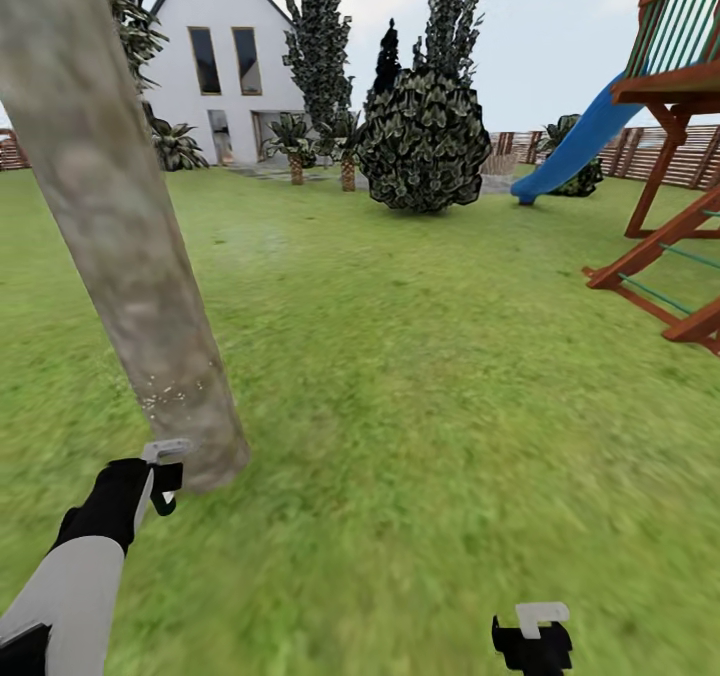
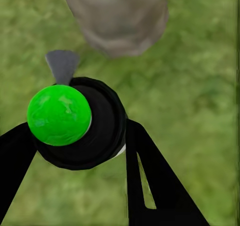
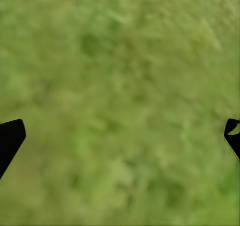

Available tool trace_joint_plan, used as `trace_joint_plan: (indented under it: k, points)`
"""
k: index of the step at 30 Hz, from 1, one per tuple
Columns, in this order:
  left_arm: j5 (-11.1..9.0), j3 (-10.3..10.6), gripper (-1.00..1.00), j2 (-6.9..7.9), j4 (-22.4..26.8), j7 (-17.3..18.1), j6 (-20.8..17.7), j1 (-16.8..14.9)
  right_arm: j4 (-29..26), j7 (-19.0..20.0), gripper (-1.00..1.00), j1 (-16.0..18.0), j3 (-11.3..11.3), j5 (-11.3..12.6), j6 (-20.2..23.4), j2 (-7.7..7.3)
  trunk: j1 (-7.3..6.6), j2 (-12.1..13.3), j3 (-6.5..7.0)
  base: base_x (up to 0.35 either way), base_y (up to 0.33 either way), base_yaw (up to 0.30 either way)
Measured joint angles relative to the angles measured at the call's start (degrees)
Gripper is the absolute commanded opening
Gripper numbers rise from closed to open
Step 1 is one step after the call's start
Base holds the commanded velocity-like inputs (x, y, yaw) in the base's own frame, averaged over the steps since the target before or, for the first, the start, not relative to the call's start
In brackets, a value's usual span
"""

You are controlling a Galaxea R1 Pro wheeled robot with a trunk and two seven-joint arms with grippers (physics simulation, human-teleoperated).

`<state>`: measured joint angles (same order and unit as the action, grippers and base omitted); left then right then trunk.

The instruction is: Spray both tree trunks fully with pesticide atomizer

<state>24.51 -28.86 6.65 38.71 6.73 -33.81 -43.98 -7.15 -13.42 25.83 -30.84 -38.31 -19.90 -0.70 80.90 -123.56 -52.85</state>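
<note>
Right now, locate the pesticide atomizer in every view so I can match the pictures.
Head view: pesticide atomizer at lower left, in the left gripper, beside the tree trunk base.
Left wrist view: centre-left, green-topped, between the black fingers.
Right wrist view: not in it; grass.
Shared landmark: the trunk, just beyond the nozzle.

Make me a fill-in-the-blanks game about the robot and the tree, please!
1. The left gripper is shut on the pesticide ____.
2. The atomizer's nozzle points at the tree ____.
3. The right gripper hangs open over the ____.
4. The slide by the wooden play frame is coloured ____.

Missing words: atomizer; trunk; grass; blue
</note>
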Motion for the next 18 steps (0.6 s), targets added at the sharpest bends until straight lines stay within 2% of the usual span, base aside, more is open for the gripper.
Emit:
trace_joint_plan:
  k: [13,18]
  points:
    - [0.01,-0.04,-1.00,0.06,0.05,0.00,0.01,0.00,-0.08,0.00,1.00,0.03,-0.03,0.06,-0.07,0.00,0.01,0.00,0.00,0.203,-0.214,0.003]
    - [0.01,-0.03,-1.00,0.07,0.14,0.00,-0.01,0.01,-0.05,-0.01,1.00,0.00,-0.02,0.01,-0.04,0.00,0.01,0.00,0.00,0.117,-0.256,0.207]
